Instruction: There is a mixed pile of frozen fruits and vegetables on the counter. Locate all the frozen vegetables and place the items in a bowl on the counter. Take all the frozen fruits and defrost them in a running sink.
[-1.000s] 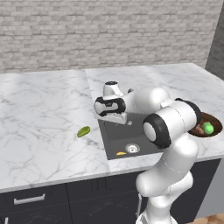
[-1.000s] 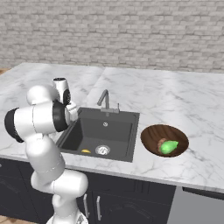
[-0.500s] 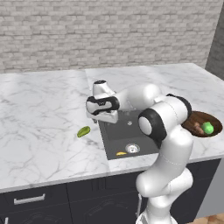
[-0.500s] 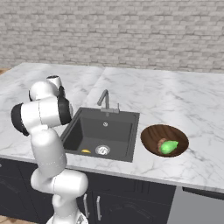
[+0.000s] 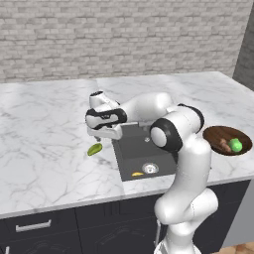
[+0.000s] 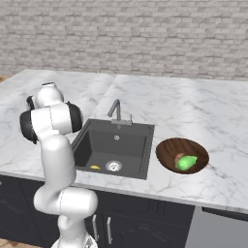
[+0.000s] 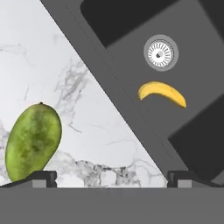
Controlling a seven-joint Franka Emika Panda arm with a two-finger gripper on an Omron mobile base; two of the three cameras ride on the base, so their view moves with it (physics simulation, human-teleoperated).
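Claw (image 7: 112,177) spread wide, hovering above olive-green fruit (image 7: 33,142) on tabletop (image 7: 83,118), seemingly not touching. Banana (image 7: 162,93) lying in sink (image 7: 192,78) near drain (image 7: 160,52).

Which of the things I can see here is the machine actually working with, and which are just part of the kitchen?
Part of the job:
- mango on the counter
- banana in the sink
- bowl holding the green vegetable and the brown potato
- end effector, open above the mango
- faucet

Just lying about:
- brick wall
- dark cabinets
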